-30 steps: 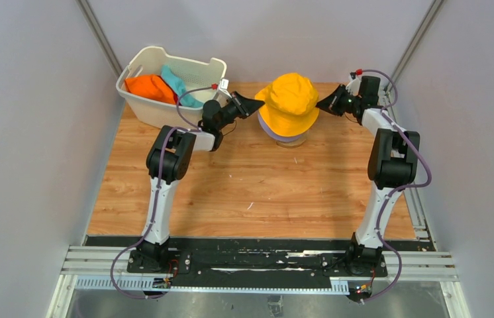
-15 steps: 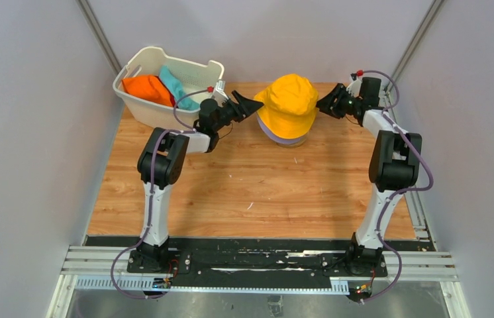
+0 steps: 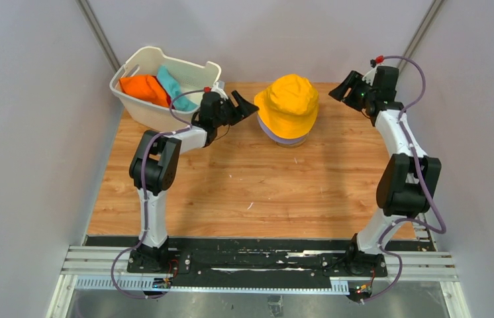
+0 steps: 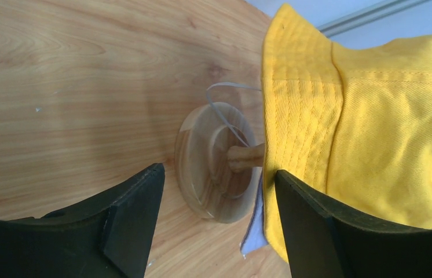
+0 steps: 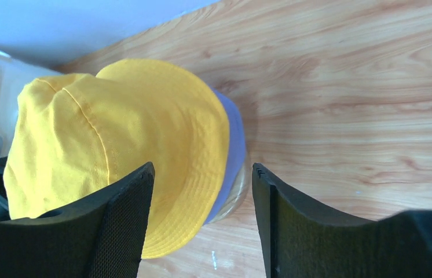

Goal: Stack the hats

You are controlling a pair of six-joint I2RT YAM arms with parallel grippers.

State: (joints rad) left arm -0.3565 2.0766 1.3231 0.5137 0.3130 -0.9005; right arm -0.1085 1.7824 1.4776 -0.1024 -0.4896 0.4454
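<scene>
A yellow hat (image 3: 289, 103) sits on top of a lavender hat (image 3: 284, 138), whose brim peeks out below, both on a wooden stand (image 4: 211, 165) at the back middle of the table. An orange hat (image 3: 144, 88) and a teal hat (image 3: 174, 86) lie in the white basket (image 3: 140, 114). My left gripper (image 3: 246, 106) is open just left of the yellow hat (image 4: 370, 121), one fingertip still at its brim. My right gripper (image 3: 342, 87) is open, lifted off to the right of the hats. The yellow hat (image 5: 121, 145) and the lavender brim (image 5: 231, 156) show past its open fingers.
The white basket stands at the back left corner, partly over the table's edge. Grey walls close in the table on both sides and at the back. The wooden tabletop (image 3: 257, 192) stretches toward the arm bases.
Both grippers have opened and let go of the yellow hat's brim. The left one drew back a little to the left; the right one pulled away up and to the right.
</scene>
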